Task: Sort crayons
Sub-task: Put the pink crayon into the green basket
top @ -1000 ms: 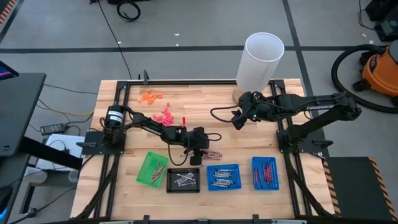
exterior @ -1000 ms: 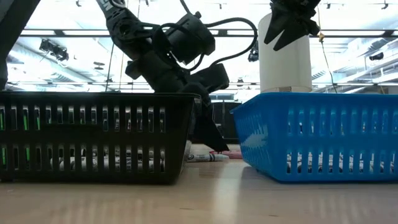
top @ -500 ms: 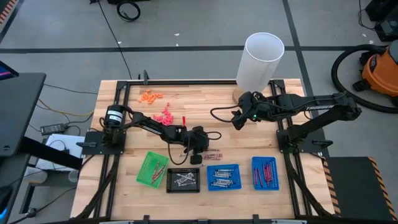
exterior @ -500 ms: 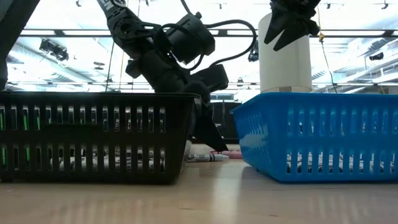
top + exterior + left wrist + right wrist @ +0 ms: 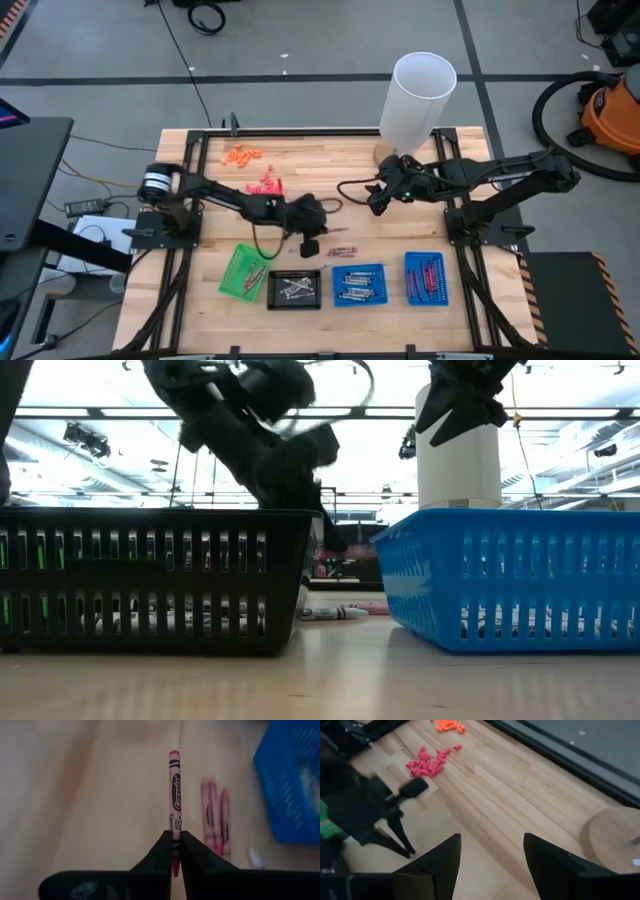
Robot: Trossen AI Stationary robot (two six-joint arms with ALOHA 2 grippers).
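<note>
Wooden desk [image 5: 330, 165] carries four small trays along its near edge. Left pincer [image 5: 176, 851] is clamped on a red crayon [image 5: 174, 795] lifted above the desk near loose crayons [image 5: 216, 815] beside the blue tray [image 5: 292, 780]. Right pincer [image 5: 490, 855] hangs mid-desk, fingers apart, holding nothing.

Overhead view: even, diffuse light, soft short shadows beneath both arms, no glare on the wooden surface [image 5: 330, 160]. Low view: strong backlight from ceiling fixtures and windows; the arms read as silhouettes, the left one motion-blurred. Left wrist view: the held crayon [image 5: 175, 795] is sharp ahead of the jaws; loose crayons [image 5: 216, 817] beside it are out of focus. Right wrist view: the dark arm [image 5: 355, 810] beyond the jaws is smeared.
</note>
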